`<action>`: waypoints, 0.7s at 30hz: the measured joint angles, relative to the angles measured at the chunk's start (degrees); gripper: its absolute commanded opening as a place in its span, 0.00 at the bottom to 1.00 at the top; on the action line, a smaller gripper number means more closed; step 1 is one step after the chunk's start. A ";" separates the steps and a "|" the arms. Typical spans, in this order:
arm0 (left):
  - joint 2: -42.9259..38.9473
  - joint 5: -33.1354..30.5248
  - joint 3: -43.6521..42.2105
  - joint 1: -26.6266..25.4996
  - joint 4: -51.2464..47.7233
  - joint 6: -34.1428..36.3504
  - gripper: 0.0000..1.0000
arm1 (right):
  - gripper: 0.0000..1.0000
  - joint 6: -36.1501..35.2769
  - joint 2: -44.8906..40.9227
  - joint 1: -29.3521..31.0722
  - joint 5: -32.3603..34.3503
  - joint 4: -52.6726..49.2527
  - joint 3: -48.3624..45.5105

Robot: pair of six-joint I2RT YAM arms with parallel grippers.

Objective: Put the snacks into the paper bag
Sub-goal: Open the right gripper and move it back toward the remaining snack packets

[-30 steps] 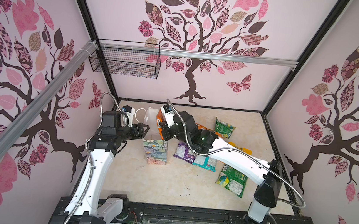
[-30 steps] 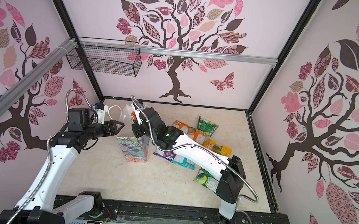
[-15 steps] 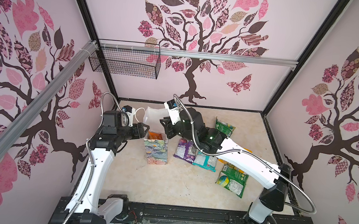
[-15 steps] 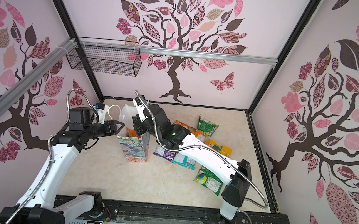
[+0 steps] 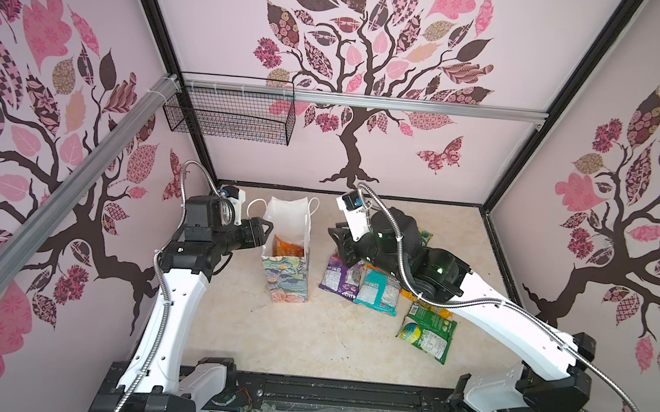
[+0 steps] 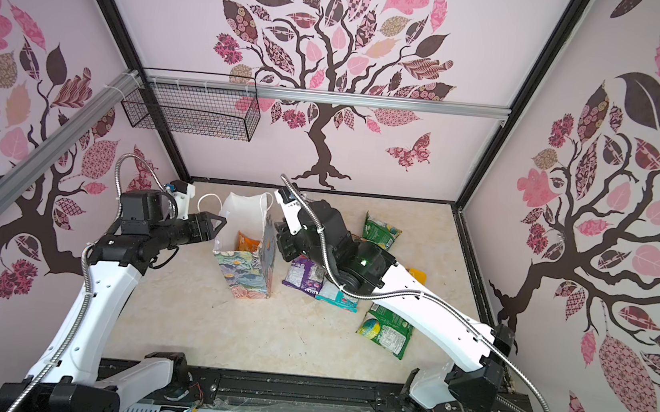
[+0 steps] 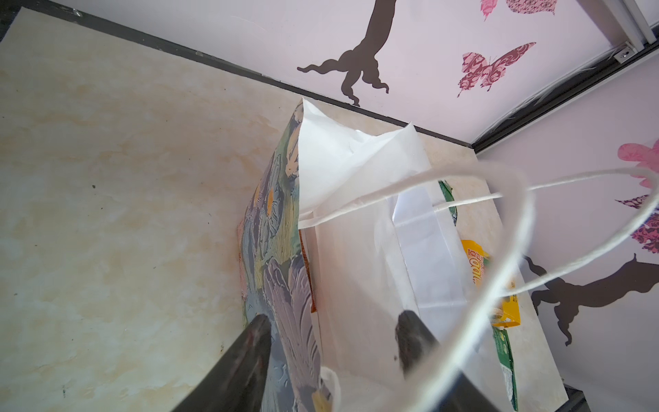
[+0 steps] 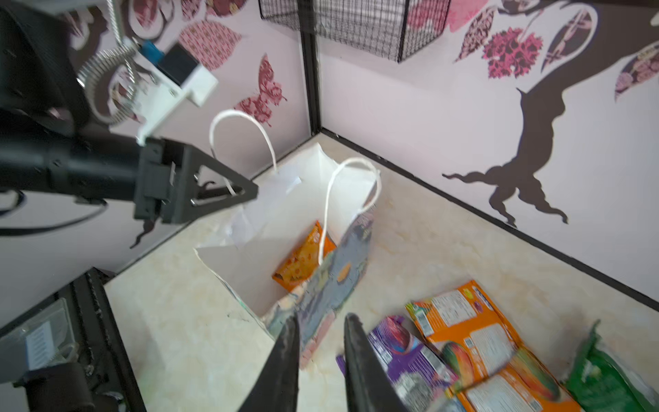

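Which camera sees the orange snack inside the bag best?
The right wrist view: the orange snack stands big against the paper bag's white inside. Both top views show it small; the left wrist view, a thin sliver at most.

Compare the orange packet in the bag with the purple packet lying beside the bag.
Place: the orange packet is inside the paper bag, while the purple packet is outside it on the table.
Pose: the orange packet stands on end, tilted; the purple packet lies flat.
Both are printed foil snack packets.
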 measured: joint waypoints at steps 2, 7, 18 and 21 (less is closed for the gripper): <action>-0.07 0.02 0.00 0.02 -0.11 -0.17 0.61 | 0.28 1.11 -1.99 -1.81 -0.11 -0.79 -4.24; -0.24 0.02 0.02 0.02 -0.59 -0.11 0.61 | 0.35 4.00 -5.16 -7.58 -0.33 -2.47 -13.60; -1.42 0.17 0.22 0.02 -4.87 0.24 0.66 | 0.45 8.98 -0.35 -15.45 -10.27 -4.76 -23.89; -1.22 0.02 1.40 0.00 -7.28 0.39 0.66 | 0.49 9.33 2.38 -15.43 -10.88 -6.93 -23.69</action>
